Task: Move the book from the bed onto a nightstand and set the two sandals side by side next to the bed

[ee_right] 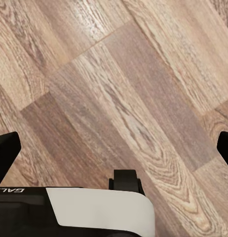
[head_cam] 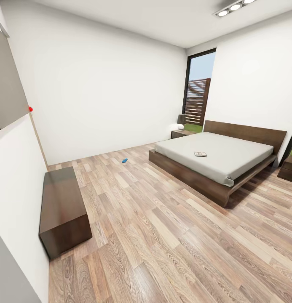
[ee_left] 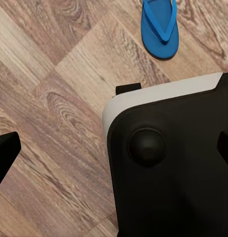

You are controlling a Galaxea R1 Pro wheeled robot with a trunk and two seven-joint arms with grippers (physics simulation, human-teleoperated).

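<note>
Nothing done yet: book (head_cam: 200, 154) lies on bed (head_cam: 230, 168) at frame right, one sandal (head_cam: 124, 160) on floor mid-frame, another sandal (ee_left: 160, 27) near the base. Both claws spread wide, empty.

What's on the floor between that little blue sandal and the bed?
Nothing: in the head view, only bare wood-plank floor lies between the blue sandal and the bed. The book sits on the mattress.
</note>
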